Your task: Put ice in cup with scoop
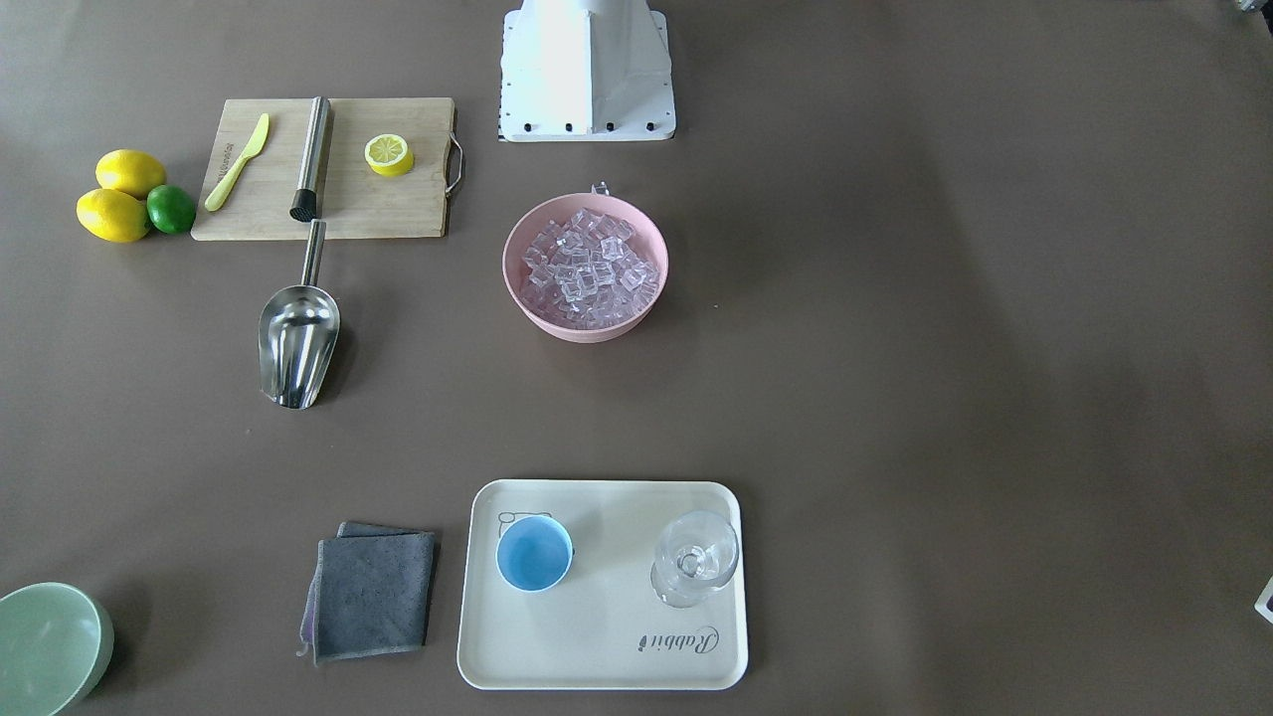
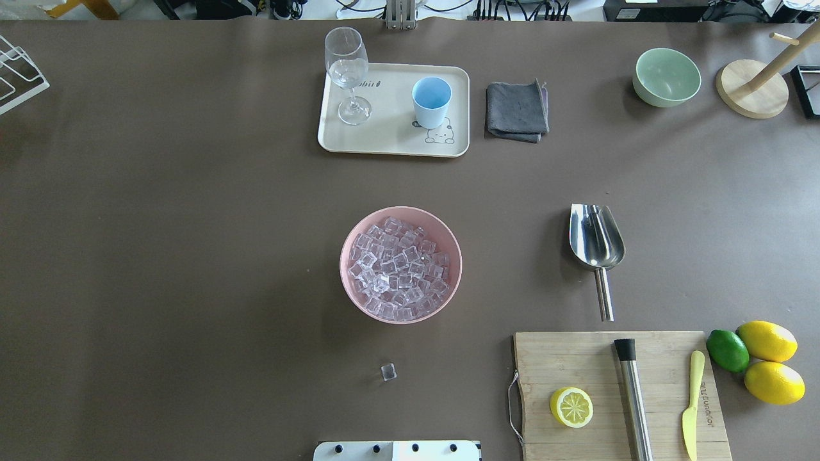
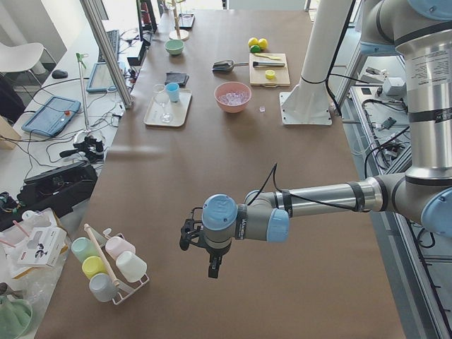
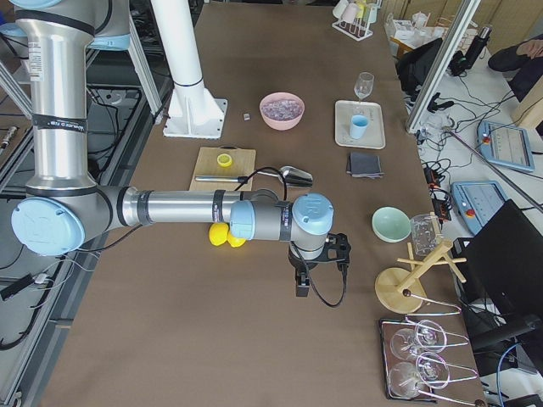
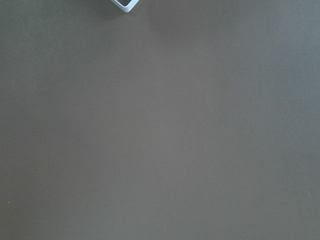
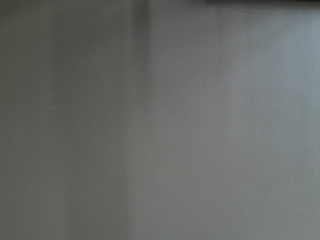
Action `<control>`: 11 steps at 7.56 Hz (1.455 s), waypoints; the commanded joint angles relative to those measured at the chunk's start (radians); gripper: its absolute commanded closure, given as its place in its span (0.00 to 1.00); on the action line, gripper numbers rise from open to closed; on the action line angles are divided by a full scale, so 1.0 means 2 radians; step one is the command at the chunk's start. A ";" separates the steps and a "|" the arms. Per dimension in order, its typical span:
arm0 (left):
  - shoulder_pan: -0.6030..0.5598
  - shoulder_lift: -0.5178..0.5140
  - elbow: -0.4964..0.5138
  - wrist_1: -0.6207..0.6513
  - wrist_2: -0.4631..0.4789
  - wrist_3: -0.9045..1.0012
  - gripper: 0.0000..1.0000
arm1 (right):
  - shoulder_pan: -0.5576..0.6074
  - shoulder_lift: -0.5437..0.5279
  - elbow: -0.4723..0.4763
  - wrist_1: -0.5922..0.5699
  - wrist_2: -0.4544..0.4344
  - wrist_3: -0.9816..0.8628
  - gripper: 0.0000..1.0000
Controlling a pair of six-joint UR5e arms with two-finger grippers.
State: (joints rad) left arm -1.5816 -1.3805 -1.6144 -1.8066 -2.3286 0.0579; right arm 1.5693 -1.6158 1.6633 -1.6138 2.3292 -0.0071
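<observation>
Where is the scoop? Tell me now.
In the overhead view the scoop lies on the right side, to the right of the pink bowl, its handle pointing at the cutting board just below it.

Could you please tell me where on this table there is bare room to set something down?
The wide stretch on the robot's left of the pink bowl and the tray is bare. A bare band also runs between tray and bowl, and between bowl and scoop. The robot's right near corner is crowded: cutting board, lemons, lime.
</observation>
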 commanded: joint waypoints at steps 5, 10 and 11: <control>0.020 -0.011 -0.062 0.081 -0.019 -0.001 0.02 | 0.000 -0.006 0.021 0.000 0.002 -0.003 0.00; 0.096 -0.055 -0.097 0.093 -0.016 -0.001 0.01 | -0.108 -0.014 0.126 -0.005 0.002 0.141 0.01; 0.114 -0.058 -0.113 0.093 -0.015 -0.001 0.02 | -0.145 -0.014 0.151 -0.004 0.002 0.195 0.01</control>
State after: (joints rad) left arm -1.4140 -1.4832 -1.7886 -1.6211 -2.3624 0.0567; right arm 1.4051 -1.6430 1.8789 -1.6231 2.3337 0.1995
